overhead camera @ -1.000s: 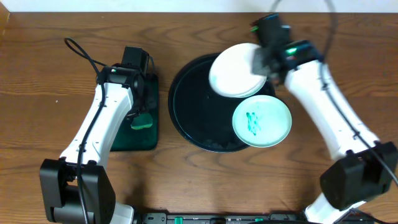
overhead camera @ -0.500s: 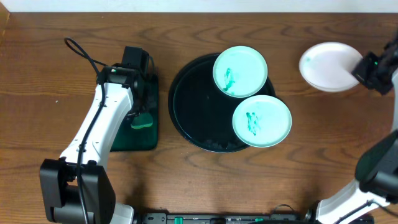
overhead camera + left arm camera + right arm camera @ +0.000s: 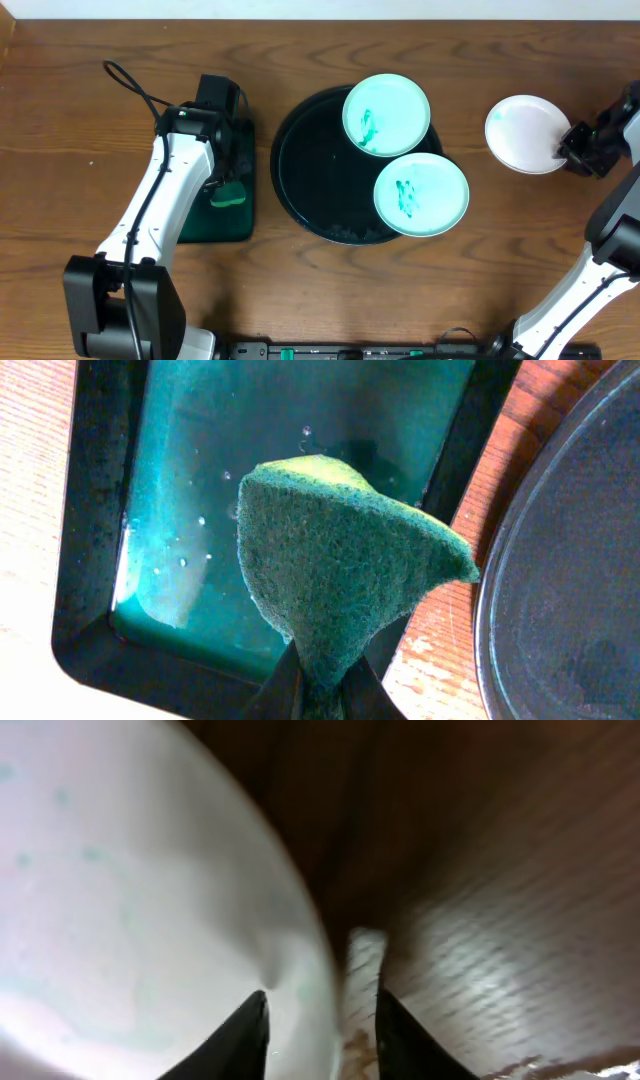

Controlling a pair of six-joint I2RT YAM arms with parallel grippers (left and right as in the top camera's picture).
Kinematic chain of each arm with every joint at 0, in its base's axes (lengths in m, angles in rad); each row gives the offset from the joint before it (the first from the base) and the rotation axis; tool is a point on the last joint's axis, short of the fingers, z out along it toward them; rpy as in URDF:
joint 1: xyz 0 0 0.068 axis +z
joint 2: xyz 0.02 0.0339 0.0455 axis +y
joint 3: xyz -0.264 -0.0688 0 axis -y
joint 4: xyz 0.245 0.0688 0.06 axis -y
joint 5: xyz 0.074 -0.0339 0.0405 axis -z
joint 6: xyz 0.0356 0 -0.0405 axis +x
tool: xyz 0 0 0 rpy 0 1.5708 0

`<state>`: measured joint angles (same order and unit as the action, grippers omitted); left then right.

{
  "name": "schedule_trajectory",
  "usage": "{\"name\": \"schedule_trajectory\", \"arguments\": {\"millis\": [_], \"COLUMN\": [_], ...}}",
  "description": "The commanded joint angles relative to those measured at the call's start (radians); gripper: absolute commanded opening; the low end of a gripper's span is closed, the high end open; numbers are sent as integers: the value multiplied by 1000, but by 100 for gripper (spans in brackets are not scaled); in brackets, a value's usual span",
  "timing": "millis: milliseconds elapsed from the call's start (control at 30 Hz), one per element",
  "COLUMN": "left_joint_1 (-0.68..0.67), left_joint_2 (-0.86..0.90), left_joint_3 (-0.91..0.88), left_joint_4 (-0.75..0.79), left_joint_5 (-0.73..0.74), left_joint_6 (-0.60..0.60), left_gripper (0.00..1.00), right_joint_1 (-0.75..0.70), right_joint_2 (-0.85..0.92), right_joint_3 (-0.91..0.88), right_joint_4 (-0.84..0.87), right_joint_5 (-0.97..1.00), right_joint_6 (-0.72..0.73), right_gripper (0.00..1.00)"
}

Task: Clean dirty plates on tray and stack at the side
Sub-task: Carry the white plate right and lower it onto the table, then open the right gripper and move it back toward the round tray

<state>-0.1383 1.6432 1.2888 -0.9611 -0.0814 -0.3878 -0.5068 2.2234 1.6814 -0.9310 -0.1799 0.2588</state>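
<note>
Two dirty plates sit on the black tray (image 3: 300, 170), one at its far edge (image 3: 386, 115) and one at its near right (image 3: 421, 194), both with green smears. A plain white plate (image 3: 527, 133) lies on the table to the right of the tray. My right gripper (image 3: 567, 150) is at that plate's right rim. In the right wrist view its jaws (image 3: 325, 1040) stand apart astride the rim of the white plate (image 3: 120, 900), with a gap beside the rim. My left gripper (image 3: 322, 695) is shut on the green sponge (image 3: 340, 580) above the small green tray (image 3: 300, 420).
The dark green rectangular tray (image 3: 215, 225) lies left of the black tray, with water in it. The left arm reaches over it from the near left. A black cable (image 3: 130, 85) loops off the left arm, above the table.
My right arm carried the white plate from above the black tray to the table at the right, uncovering the far dirty plate, then set it down and parted its jaws. The left arm stayed still.
</note>
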Motion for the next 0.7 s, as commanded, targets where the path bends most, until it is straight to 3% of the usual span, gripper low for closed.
{"name": "schedule_trajectory", "arguments": {"millis": [0, 33, 133, 233, 267, 300, 467, 567, 667], "left_joint_1": [4, 4, 4, 4, 4, 4, 5, 13, 39], "left_joint_2": [4, 4, 4, 4, 5, 4, 5, 12, 47], "left_joint_3": [-8, -8, -8, -8, -8, -9, -18, -32, -32], "left_joint_4": [2, 2, 2, 4, 6, 10, 55, 93, 103], "left_joint_5": [-6, -6, -6, -6, -6, -6, -34, -43, -43], "left_joint_6": [13, 13, 13, 13, 13, 14, 32, 40, 40], "left_gripper": [7, 7, 7, 7, 7, 7, 7, 7, 7], "right_joint_1": [2, 3, 24, 50, 59, 71, 155, 237, 325], "right_joint_2": [-18, -36, -165, -288, -322, -363, -486, -507, -497], "right_joint_3": [6, 7, 7, 7, 7, 7, 7, 7, 6], "right_joint_4": [-8, -7, 4, -2, -7, -19, -120, -201, -268], "right_joint_5": [-116, -136, -168, -164, -157, -157, -149, -145, -112], "right_joint_6": [-98, -105, -111, -110, -110, -110, -111, -111, -110], "right_gripper": [39, 42, 82, 83, 88, 99, 90, 90, 75]}}
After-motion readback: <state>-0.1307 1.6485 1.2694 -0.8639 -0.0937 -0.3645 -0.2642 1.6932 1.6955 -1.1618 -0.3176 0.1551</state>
